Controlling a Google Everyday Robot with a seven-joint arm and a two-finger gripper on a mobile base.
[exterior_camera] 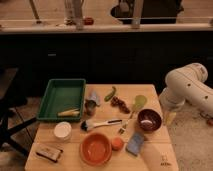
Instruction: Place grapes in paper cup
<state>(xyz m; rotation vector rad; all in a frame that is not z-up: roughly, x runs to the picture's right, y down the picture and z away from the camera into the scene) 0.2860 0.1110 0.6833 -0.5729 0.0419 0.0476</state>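
The grapes, a small dark reddish-purple bunch, lie on the wooden table near its middle back, just right of a green pepper. A white paper cup stands at the table's left, in front of the green tray. My white arm is bent at the table's right side. Its lower end, the gripper, hangs beside the right edge, right of the dark bowl and well away from the grapes and the cup.
A green tray at back left holds a yellowish item. Also on the table are a metal cup, brush, fork, green spoon, dark bowl, orange bowl, orange fruit, blue sponge and a small box.
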